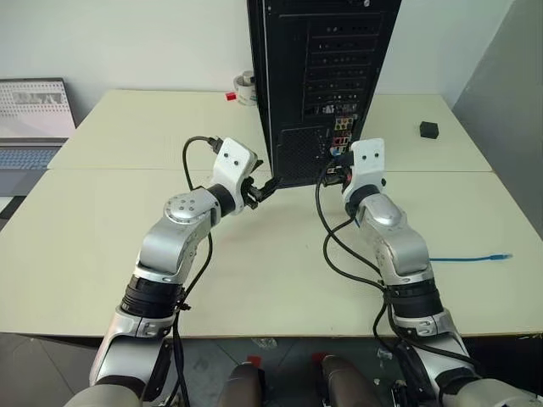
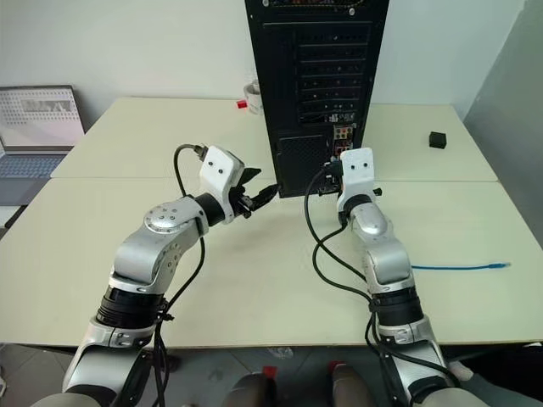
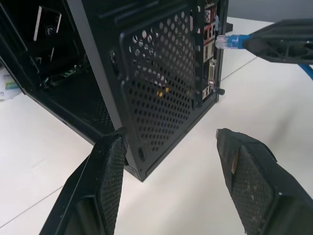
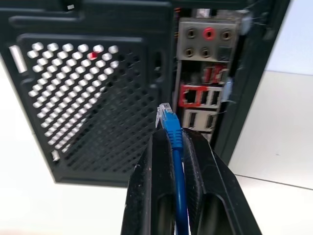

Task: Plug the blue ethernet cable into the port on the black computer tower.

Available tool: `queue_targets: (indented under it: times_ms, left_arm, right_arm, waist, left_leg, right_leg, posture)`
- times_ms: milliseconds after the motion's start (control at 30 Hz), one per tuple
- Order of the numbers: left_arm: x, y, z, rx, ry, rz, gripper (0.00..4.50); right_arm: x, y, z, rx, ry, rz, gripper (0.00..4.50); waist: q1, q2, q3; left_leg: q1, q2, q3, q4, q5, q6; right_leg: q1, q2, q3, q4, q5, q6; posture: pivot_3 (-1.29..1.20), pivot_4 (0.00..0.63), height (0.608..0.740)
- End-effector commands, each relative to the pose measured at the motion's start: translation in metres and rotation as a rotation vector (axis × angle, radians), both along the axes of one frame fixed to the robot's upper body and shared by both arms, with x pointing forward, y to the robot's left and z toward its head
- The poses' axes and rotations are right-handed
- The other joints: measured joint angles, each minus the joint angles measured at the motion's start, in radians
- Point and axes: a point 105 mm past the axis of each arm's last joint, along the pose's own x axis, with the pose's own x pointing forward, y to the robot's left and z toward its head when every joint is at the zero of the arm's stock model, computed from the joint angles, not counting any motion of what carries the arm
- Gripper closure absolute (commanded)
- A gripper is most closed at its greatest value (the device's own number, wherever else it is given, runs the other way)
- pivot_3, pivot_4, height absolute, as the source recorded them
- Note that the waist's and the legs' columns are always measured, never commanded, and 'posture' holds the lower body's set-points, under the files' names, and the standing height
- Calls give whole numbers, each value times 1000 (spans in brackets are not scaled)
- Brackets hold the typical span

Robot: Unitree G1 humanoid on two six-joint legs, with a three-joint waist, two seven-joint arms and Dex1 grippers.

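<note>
Right tool (image 4: 171, 142) clamped on blue ethernet cable (image 4: 172, 128) — plug near black computer tower (image 4: 98, 73), left tool (image 3: 171, 161) apart

The blue ethernet cable (image 4: 174, 134), clear plug forward, sits pinched in my right jaws just short of the upright black computer tower (image 4: 98, 88); its tail trails across the worktop.

We see a laptop (image 2: 38, 127) at the table's (image 2: 254, 280) far left edge, w/ lit screen. Small black cube (image 1: 429, 129) far right. Tape roll (image 1: 244, 86) & small red item (image 1: 229, 96) beside it, rear centre.
</note>
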Motion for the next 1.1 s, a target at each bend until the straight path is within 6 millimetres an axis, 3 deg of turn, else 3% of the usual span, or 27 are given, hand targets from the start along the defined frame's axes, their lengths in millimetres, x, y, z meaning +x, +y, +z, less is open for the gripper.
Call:
queue_targets:
  times_ms: [33,600,1100]
  left_arm:
    - [-6,-3,22,-7,-75,-10,1471]
    - [-14,-12,20,-24,-52,-69,1471]
    - [-20,-13,16,-11,-30,-130,1471]
  right_arm:
    - [3,-3,22,40,-85,-25,4500]
    - [21,-14,25,81,-83,-61,4500]
    - [27,-11,21,83,-65,-53,4500]
  waist:
    - [0,0,0]
    - [-1,0,0]
    - [-2,0,0]
  left_leg:
    - [0,0,0,0,0,0]
    - [0,0,1,0,0,0]
    - [0,0,1,0,0,0]
  right_leg:
    - [0,0,0,0,0,0]
    - [0,0,1,0,0,0]
    - [0,0,1,0,0,0]
  posture:
    - [0,150,740]
    - [0,150,740]
    - [0,150,740]
